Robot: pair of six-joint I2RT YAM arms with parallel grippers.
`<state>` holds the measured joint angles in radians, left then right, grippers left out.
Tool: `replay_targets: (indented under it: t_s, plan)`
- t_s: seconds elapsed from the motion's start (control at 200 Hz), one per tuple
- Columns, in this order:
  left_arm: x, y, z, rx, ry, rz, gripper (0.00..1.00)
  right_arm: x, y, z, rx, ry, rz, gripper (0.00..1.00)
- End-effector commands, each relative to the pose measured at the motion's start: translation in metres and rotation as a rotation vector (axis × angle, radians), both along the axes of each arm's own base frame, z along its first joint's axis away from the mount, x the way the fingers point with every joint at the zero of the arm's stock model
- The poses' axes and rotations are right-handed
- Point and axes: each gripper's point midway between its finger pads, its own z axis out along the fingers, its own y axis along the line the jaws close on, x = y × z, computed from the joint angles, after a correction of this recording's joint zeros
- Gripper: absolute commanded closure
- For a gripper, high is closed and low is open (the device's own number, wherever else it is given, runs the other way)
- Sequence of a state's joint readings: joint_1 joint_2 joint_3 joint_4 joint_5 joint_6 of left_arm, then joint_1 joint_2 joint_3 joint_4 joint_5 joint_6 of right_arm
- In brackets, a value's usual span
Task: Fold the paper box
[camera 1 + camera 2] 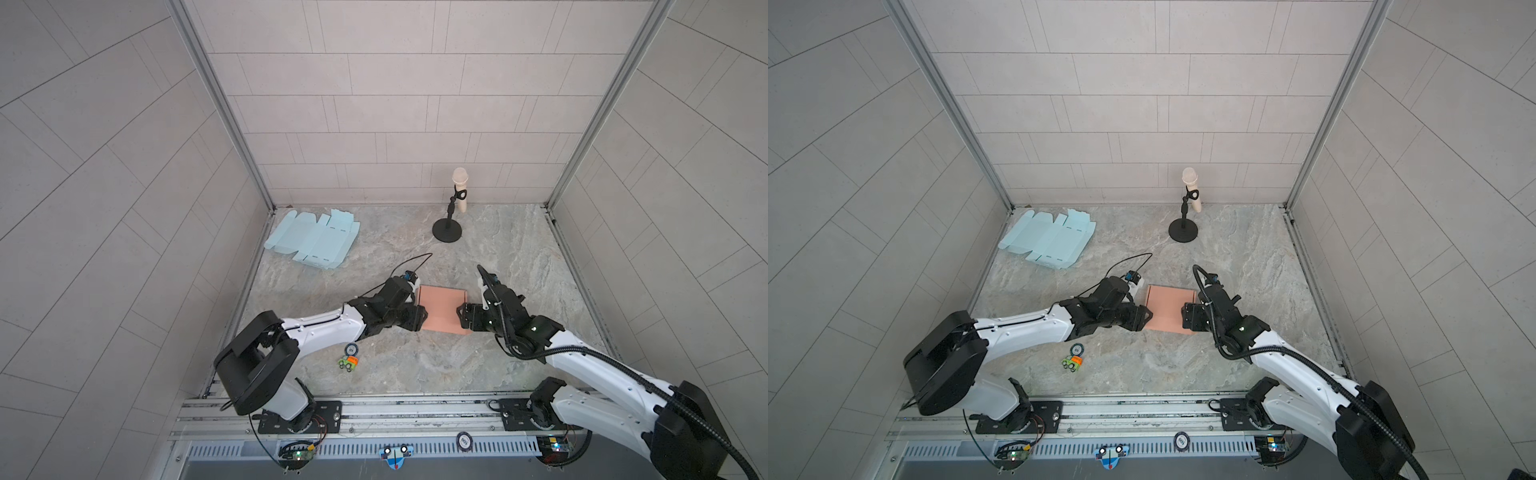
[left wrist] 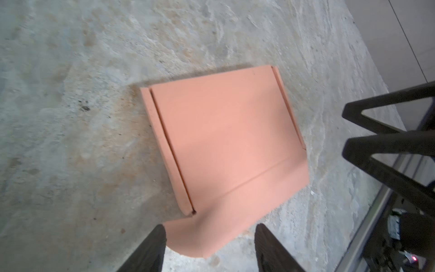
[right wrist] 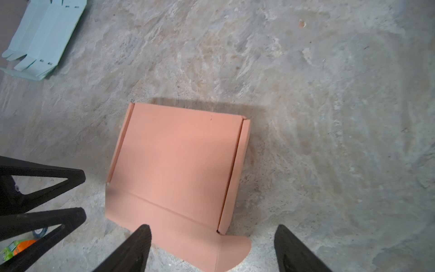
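Now, the left gripper [image 2: 210,227] and the right gripper [image 3: 213,226] both stand spread, pinching nothing — they face each other. Between them lies the salmon paper box [image 1: 442,309] on the table [image 1: 374,374], its loose flap [image 2: 235,212] reaching between each pair of fingertips. Well beyond the left gripper lie pale blue flat blanks [image 1: 311,241].

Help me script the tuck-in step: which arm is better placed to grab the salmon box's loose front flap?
Right, narrowly. The right gripper is open wide, with the rounded tab of the flap between its fingertips. The left gripper also straddles its flap end, but with a narrower gap.
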<state>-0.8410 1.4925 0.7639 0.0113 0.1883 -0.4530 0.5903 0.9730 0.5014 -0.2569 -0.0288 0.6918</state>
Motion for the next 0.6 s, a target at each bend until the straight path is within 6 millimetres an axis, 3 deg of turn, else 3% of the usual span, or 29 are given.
replay_targets:
  t_s: [0.0,0.235,0.596]
  plan:
    - [-0.006,0.008,-0.008,0.032,0.015,0.014,0.36,-0.016,-0.002,-0.017,-0.001,0.057,-0.03,0.16]
    - [-0.011,-0.002,-0.013,-0.007,0.055,-0.005,0.33,-0.025,0.01,-0.028,0.0,0.067,-0.01,0.17]
    - [-0.015,-0.009,-0.019,-0.045,0.087,-0.006,0.3,-0.018,0.024,-0.029,-0.005,0.057,0.008,0.18]
